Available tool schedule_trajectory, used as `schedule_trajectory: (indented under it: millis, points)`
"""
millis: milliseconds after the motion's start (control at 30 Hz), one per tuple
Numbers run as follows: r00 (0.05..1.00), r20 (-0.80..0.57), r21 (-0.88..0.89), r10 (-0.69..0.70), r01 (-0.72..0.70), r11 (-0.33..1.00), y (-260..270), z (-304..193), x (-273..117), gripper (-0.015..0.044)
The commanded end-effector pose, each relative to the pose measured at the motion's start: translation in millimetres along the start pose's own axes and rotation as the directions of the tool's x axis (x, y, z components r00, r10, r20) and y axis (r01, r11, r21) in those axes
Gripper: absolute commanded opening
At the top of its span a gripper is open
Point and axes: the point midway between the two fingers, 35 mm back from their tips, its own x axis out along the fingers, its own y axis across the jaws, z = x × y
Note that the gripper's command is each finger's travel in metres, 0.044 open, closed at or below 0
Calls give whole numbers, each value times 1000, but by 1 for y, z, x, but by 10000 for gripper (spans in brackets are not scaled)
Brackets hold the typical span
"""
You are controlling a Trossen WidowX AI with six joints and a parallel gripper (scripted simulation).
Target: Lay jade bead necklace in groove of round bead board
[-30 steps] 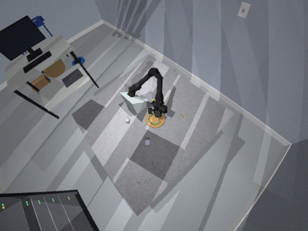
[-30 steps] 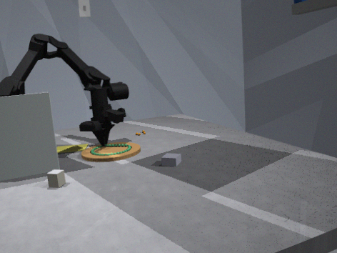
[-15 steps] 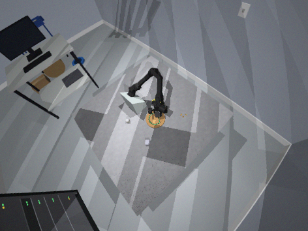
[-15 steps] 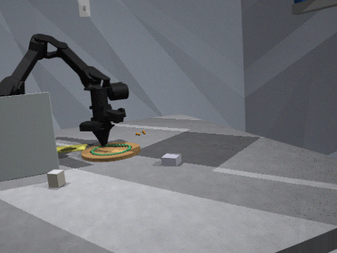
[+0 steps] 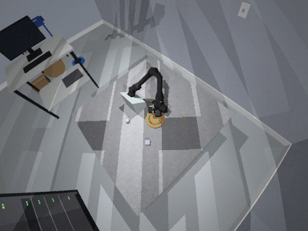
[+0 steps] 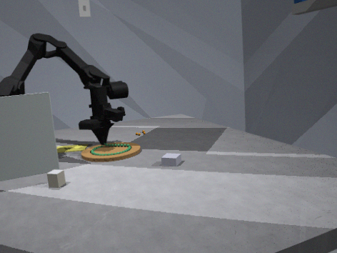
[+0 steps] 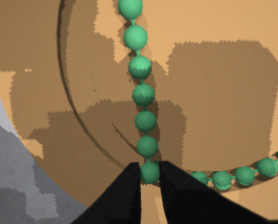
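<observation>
The round tan bead board (image 5: pixel 156 126) (image 6: pixel 137 149) (image 7: pixel 30 90) lies flat below my gripper (image 6: pixel 103 143) (image 7: pixel 148 170). The jade bead necklace (image 6: pixel 93 151) (image 7: pixel 143 95) lies on it as a green loop. My gripper points down at the board's surface, its fingertips shut on one bead of the necklace. In the wrist view a nearly straight strand runs up from that bead, inside the curved groove line at the left. Beads at the lower right follow a curved line. The fingers hide part of the loop beside the held bead.
A pale upright panel (image 5: pixel 138 107) (image 6: pixel 26 136) stands beside the arm. A beige cube (image 5: pixel 127 121) (image 6: pixel 56 179) and a pale lilac block (image 5: pixel 147 142) (image 6: pixel 171 159) lie near the board. Small orange pieces (image 6: pixel 138 134) lie behind it, and a yellow item (image 6: pixel 71 149) lies beside it.
</observation>
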Motion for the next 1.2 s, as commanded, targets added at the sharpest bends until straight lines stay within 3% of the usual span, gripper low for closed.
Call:
schedule_trajectory:
  millis: [0, 433, 967, 1167]
  points:
    - [1000, 4, 0, 4, -4, 1000, 6, 0, -1, 0]
    - [1000, 3, 0, 4, -4, 1000, 6, 0, 6, 0]
    - [1000, 4, 0, 4, -4, 1000, 6, 0, -1, 420]
    - [1000, 4, 0, 4, -4, 1000, 5, -1, -1, 440]
